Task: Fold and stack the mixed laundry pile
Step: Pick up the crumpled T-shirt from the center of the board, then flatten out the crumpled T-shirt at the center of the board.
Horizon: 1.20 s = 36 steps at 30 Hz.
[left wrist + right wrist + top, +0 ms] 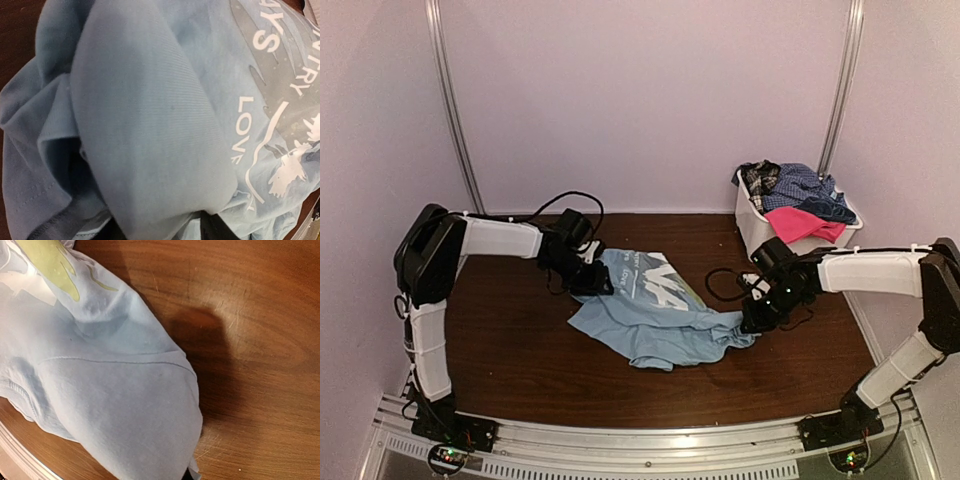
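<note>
The light blue T-shirt (650, 312) lies crumpled on the brown table, its white print facing up. My left gripper (592, 281) is closing on the shirt's far left edge. Cloth (150, 125) drapes over its jaws and hides them, apart from two dark fingertips (222, 231). My right gripper (753, 318) is shut on the shirt's right edge, and a fold (125, 415) bulges out of its hidden jaws. The rest of the pile fills the basket: black-white plaid piece (758, 178), blue check shirt (798, 185), pink piece (807, 226), navy piece (832, 211).
The white plastic basket (757, 232) stands at the back right corner against the wall. My right gripper's black cable (722, 285) loops above the table between the shirt and the basket. Bare wood (260, 365) lies right of the shirt. Pale walls enclose the table.
</note>
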Available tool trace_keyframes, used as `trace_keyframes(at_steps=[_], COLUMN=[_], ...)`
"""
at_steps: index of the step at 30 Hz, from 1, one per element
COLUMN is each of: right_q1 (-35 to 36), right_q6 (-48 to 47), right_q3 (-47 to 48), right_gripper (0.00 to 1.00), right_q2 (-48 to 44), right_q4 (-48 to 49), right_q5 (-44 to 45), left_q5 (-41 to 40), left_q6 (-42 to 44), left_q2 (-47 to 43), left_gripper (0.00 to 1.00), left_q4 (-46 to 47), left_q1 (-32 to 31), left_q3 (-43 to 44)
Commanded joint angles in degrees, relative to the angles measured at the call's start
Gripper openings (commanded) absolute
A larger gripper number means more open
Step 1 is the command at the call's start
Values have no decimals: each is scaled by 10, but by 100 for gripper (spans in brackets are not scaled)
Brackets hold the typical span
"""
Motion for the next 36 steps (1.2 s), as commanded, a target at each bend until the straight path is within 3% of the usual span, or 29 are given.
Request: trace_keyframes(at_steps=[1,5,6,11,17,23,27,28,30,32,36], right_q1=[0,-10,-16,-59,-69,-58,-56,-56,-57,-56,-57], right_q6=[-8,-26,-31,-69,-129,-149,-150,-158,-166,-158,-135], right_q3=[61,150,176,308,478,590,591,587,581,581,565], right_gripper=[0,0,0,0,0,0,0,0,0,0,0], right_q2=[-22,-40,-44,-52,-42,-67,-86,-81,-65,-40,-23], right_q4=[-52,-116,-133,-193,-230,-292,-315,-316,-308,-300,-283], right_q5=[52,104,118,144,102,-5,-26,-20,-15,-16,-8], left_q5=[13,-14,-23,-83,-55,-43,-58,-79,-134,-158,-181], left_q6=[-12,-11,-9,3,0,-13,-34,-49,-76,-82,-72], left_q2=[-14,-81,-100,-197,-308,-435,-497,-518,-554,-562,-502], left_gripper=[34,2,0,0,0,1,42,54,69,75,75], left_q4=[28,5,-11,-87,-136,-192,-199,-197,-171,-174,-243], left_q1=[0,0,0,0,-5,-89,-162,-167,-163,-142,-136], left_q3=[30,26,27,33,44,27,-8,-22,-65,-91,-108])
